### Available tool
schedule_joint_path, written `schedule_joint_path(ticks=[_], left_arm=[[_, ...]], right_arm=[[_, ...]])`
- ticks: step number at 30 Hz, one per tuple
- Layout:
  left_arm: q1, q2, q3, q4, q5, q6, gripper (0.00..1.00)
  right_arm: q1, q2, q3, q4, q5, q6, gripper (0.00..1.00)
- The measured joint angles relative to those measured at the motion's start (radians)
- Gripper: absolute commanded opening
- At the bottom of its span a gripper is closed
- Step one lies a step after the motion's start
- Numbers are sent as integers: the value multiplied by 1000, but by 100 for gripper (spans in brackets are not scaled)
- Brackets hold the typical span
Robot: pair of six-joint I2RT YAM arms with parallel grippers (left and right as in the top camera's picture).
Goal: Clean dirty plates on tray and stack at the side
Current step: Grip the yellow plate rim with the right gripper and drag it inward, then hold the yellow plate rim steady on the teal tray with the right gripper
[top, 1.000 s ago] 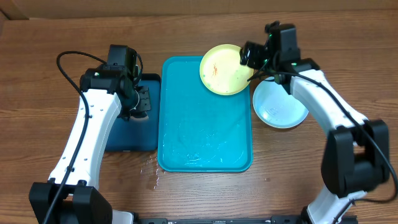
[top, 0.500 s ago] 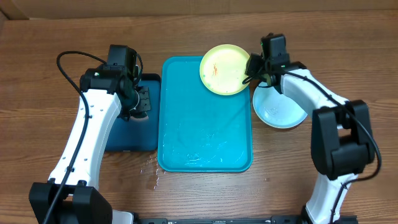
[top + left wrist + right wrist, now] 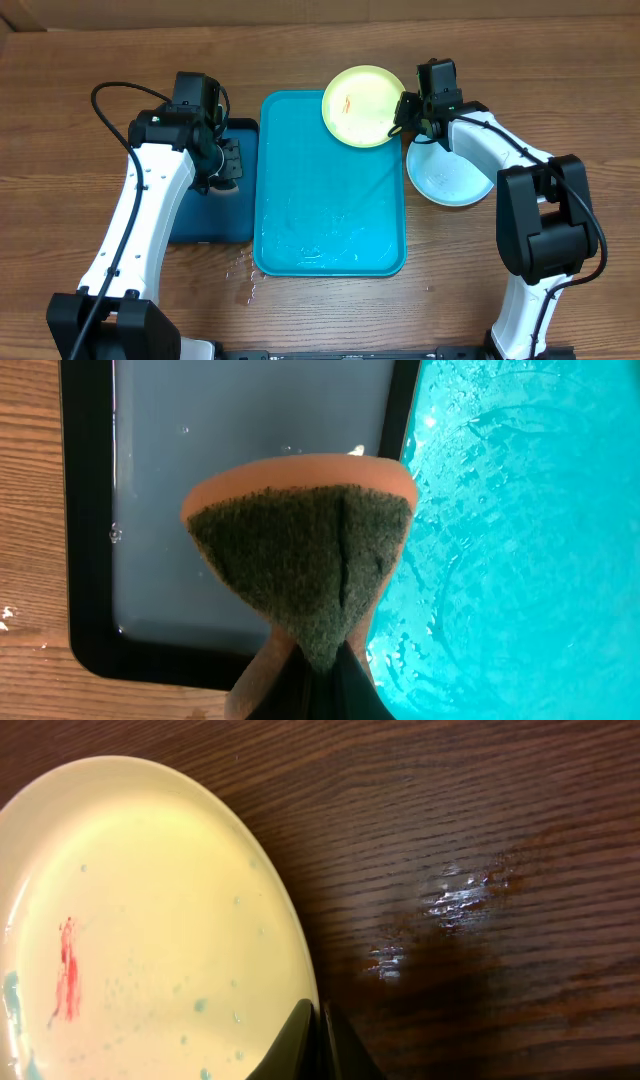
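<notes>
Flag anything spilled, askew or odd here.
Water is splashed on the table by the near-left corner of the turquoise tray. The green plate, smeared red, overhangs the tray's far-right corner. A wet patch glistens on the table beside it.

A brown wood-grain bench (image 3: 80, 80) carries a large turquoise tray (image 3: 262, 180) at its centre, with a smaller dark-blue tray (image 3: 205, 225), black-rimmed, lying just beside the turquoise one's left edge. A light-blue plate (image 3: 455, 180) rests flat on the wood just right of the turquoise tray, and a lime-green plate (image 3: 360, 105) overhangs that tray's far right corner, partly above bare wood. Small water drops (image 3: 243, 270) dot the bench by the turquoise tray's near left corner, and a wet patch (image 3: 450, 900) glistens beside the lime-green plate.
</notes>
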Motion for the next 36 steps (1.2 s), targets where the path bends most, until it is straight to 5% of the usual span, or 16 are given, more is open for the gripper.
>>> schedule_joint_path(ticks=[16,31,36], left_arm=[[0,0,0,13,2,0,4],[0,0,0,12,2,4,4],[0,0,0,12,2,4,4]], right_arm=[[19,-201,1,-338,-124,0,4],[244,-204,-53,-566,-192,100,4],[263,-204,-73,-536,-142,161,28]])
